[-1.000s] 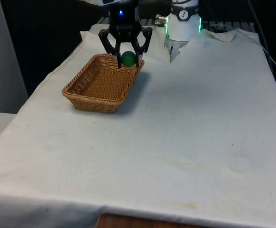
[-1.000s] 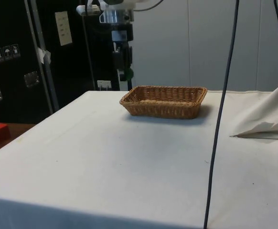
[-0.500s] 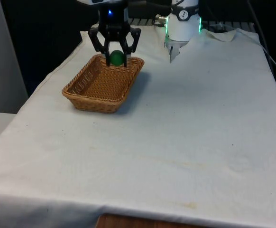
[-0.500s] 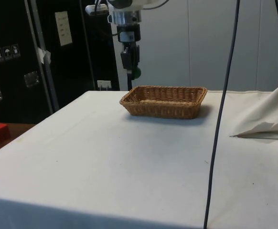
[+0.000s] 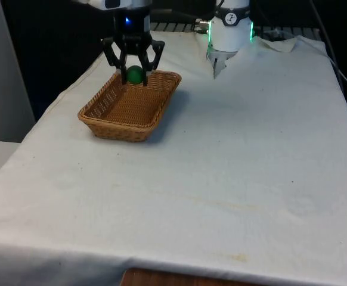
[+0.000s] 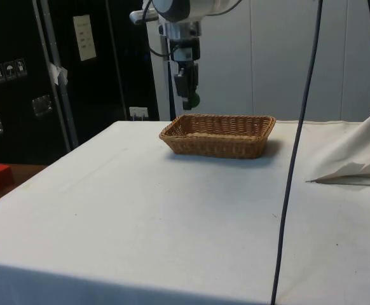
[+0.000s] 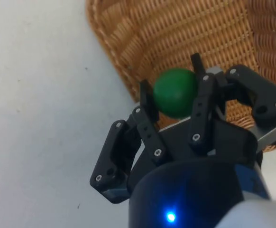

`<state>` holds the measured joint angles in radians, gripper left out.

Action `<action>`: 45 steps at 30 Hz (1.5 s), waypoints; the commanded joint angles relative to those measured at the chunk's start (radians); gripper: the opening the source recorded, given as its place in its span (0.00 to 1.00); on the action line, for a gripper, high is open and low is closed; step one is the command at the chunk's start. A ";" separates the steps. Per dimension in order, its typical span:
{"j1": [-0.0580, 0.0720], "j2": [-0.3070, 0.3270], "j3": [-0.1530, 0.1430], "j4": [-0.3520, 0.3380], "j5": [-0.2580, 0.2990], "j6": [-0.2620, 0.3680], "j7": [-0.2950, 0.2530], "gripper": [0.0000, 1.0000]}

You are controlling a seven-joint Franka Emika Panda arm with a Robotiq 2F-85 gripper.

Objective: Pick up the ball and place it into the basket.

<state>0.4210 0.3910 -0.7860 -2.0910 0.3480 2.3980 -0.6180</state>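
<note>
- The white-clothed desk (image 5: 233, 167) stretches bare at its near end; the wicker basket (image 5: 121, 110) sits farther back, toward the front view's left.
- The hand (image 5: 134, 74) hangs fingers-down over the basket's near end, clenched on the green ball (image 5: 135, 74), which is held in the air above the rim.
- In the wrist view the ball (image 7: 175, 92) sits pinched between both fingers (image 7: 149, 102).
- Since a second ago the hand has moved toward the front view's left, from the basket's near corner to over its inside.

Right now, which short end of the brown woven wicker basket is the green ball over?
The end away from the robot: the black gripper holds the green ball above that rim of the wicker basket, not the other.
</note>
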 commanded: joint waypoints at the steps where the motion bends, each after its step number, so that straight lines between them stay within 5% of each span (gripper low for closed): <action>1: -0.002 -0.001 -0.002 -0.015 0.002 0.026 -0.007 0.00; 4: -0.001 0.000 -0.005 -0.021 0.000 0.024 -0.003 0.00; 12: -0.014 0.011 0.003 -0.106 0.036 0.142 -0.031 0.00; 13: -0.004 0.012 -0.009 -0.102 0.022 0.125 -0.018 0.00; 14: -0.015 0.014 0.004 -0.112 0.043 0.151 -0.034 0.00; 19: -0.015 0.041 0.007 -0.139 0.092 0.197 -0.054 0.00; 20: -0.004 0.048 -0.007 -0.135 0.080 0.181 -0.043 0.00; 21: -0.015 0.047 0.008 -0.143 0.103 0.203 -0.058 0.00; 27: -0.017 0.090 0.018 -0.156 0.186 0.237 -0.089 0.00; 29: -0.017 0.102 0.020 -0.158 0.210 0.243 -0.097 0.00; 30: -0.004 0.107 0.003 -0.153 0.188 0.223 -0.082 0.00; 32: -0.018 0.115 0.023 -0.159 0.235 0.249 -0.107 0.00; 42: -0.006 0.160 0.013 -0.152 0.290 0.245 -0.126 0.00; 45: -0.005 0.160 0.011 -0.152 0.287 0.242 -0.124 0.14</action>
<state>0.4170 0.5550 -0.7760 -2.2410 0.6340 2.6390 -0.7380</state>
